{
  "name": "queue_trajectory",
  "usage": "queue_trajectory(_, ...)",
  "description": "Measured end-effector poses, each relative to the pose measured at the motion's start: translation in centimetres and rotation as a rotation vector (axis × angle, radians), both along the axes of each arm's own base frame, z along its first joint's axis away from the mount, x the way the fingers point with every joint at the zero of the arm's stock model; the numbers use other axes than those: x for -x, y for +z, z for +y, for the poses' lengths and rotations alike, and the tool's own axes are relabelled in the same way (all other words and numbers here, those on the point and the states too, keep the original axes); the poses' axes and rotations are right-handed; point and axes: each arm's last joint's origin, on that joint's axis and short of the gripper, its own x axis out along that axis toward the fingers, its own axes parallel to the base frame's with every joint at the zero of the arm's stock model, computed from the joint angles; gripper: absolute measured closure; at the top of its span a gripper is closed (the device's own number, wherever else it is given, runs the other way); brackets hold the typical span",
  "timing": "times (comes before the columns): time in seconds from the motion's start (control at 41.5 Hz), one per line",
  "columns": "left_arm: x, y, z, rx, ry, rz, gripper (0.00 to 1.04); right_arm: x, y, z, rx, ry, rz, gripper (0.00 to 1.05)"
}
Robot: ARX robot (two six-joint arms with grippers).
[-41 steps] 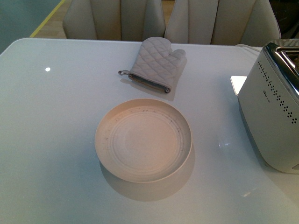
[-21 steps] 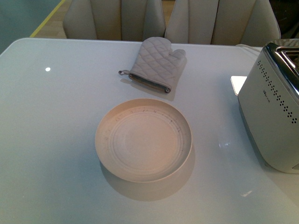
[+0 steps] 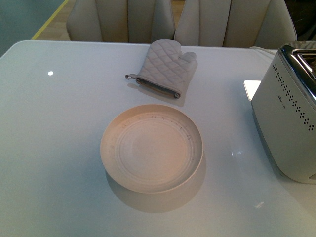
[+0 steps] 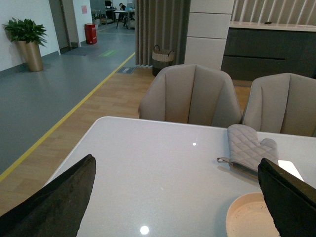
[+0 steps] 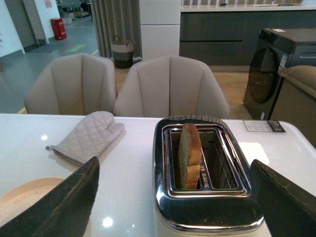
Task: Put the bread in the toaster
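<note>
Both claws are released and grip nothing: the right claw (image 5: 173,197) hangs above the toaster (image 5: 205,197), the left claw (image 4: 177,197) well off toward the oven mitt (image 4: 248,150) side. The bread (image 5: 190,155) stands upright in the toaster's slot, leaving the plate (image 3: 151,147) beside the toaster bare. The slice sits high, so I judge a descending claw could clip it or nudge the toaster along the bench (image 3: 59,148).

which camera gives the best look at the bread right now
The right wrist view: the bread stands upright in the toaster's left-hand slot, top sticking out. The front view shows only the toaster's side at the frame edge, no bread. The left wrist view shows neither.
</note>
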Motion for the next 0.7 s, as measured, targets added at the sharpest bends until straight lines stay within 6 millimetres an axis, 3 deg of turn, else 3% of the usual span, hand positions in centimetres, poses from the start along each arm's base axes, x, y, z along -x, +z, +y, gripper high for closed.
queue_trajectory(0.699, 0.0, 0.0, 0.0, 0.0, 0.0, 0.0, 0.07, 0.0, 0.0, 0.0, -0.001, 0.0, 0.0, 0.09)
